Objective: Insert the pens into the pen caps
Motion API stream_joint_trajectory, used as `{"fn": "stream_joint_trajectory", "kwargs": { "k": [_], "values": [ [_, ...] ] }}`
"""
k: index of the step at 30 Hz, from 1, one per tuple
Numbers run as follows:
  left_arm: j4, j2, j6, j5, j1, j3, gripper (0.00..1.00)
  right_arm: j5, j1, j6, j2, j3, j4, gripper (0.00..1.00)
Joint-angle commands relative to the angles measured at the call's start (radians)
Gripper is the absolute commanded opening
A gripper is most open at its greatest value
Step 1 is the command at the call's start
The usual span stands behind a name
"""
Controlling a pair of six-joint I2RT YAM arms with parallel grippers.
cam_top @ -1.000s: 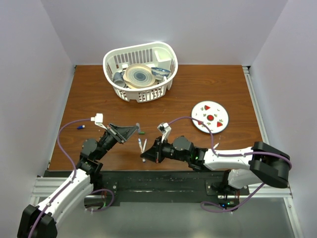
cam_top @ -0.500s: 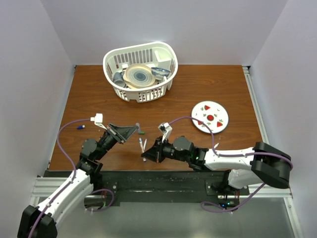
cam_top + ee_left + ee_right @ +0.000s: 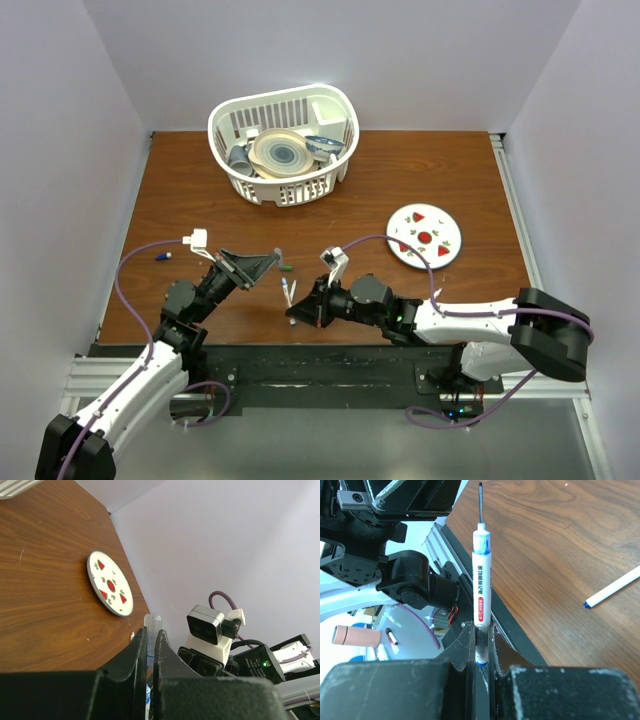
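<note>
My left gripper (image 3: 150, 632) is shut on a pale see-through pen cap (image 3: 152, 621) that pokes out past its fingertips; in the top view this gripper (image 3: 274, 256) hovers left of centre. The right gripper (image 3: 481, 630) is shut on the lower barrel of a white pen (image 3: 481, 580) with blue trim, its thin tip bare and pointing away from the wrist. From above, the right gripper (image 3: 301, 311) sits just right of the left one, the two facing each other. A second pen (image 3: 286, 292) lies on the table between them. A green cap (image 3: 288, 267) lies next to the left fingertips.
A white basket (image 3: 290, 190) of dishes stands at the back. A white plate (image 3: 425, 236) with red strawberry marks lies on the right. A small blue-and-white piece (image 3: 160, 257) lies near the table's left edge. The loose pen (image 3: 615, 586) shows beside my right gripper.
</note>
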Motion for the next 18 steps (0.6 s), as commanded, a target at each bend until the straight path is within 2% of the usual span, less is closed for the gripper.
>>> {"fn": "stream_joint_trajectory", "kwargs": {
  "k": [1, 18],
  "values": [
    [0.060, -0.005, 0.013, 0.002, -0.004, -0.009, 0.00, 0.037, 0.006, -0.021, -0.029, 0.047, 0.016, 0.00],
    [0.142, -0.042, -0.009, 0.063, -0.004, -0.075, 0.00, 0.131, 0.004, -0.090, -0.035, 0.153, -0.101, 0.00]
  ]
}}
